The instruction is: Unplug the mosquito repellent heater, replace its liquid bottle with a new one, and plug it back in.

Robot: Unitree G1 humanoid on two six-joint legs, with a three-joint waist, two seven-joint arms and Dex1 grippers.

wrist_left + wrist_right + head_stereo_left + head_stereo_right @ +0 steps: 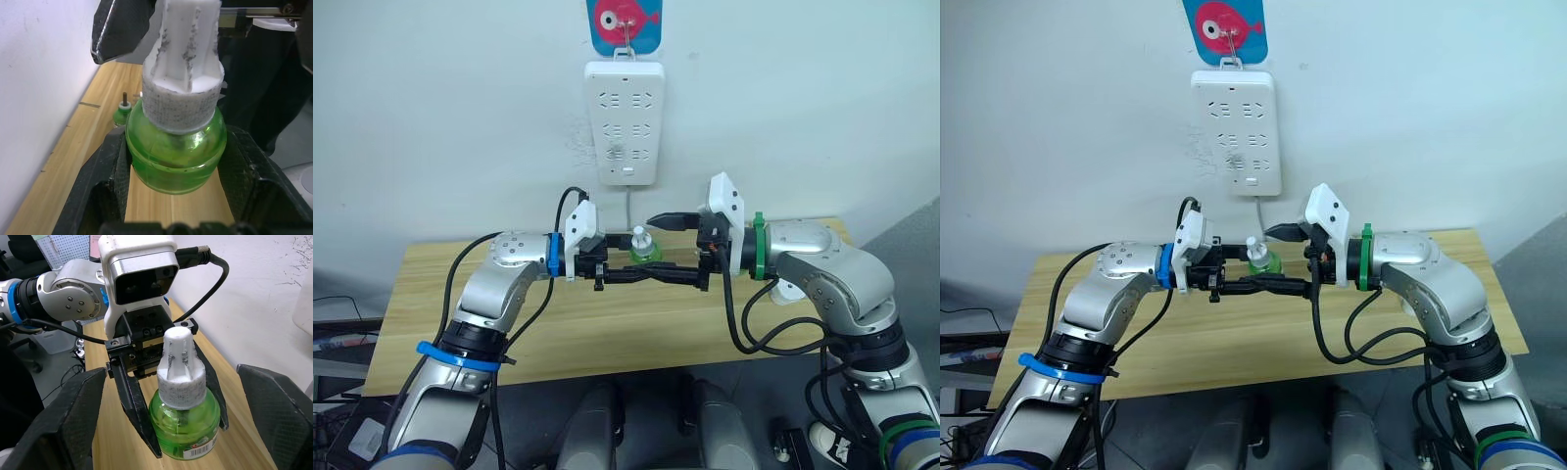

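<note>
We are in the bottle-swap step. Our left gripper (178, 428) has its jaws pinched on the green belly of the new liquid bottle (643, 252), held upright above the wooden counter (636, 333) at the centre of the frame, its white ribbed cap (179, 364) on. Our right gripper (668, 247) faces it from the right of the frame with its jaws spread wide, one finger on each side of the bottle and touching nothing. A second small green bottle (122, 113) with a bare wick stands on the counter by the wall — likely the spent one. The wall power strip (625, 122), at the top centre, carries no plug. What we take for the mosquito repellent heater (786, 291) peeks out white under the right forearm. Next, we judge, the right jaws must close on the cap and unscrew it while the left holds firm.
</note>
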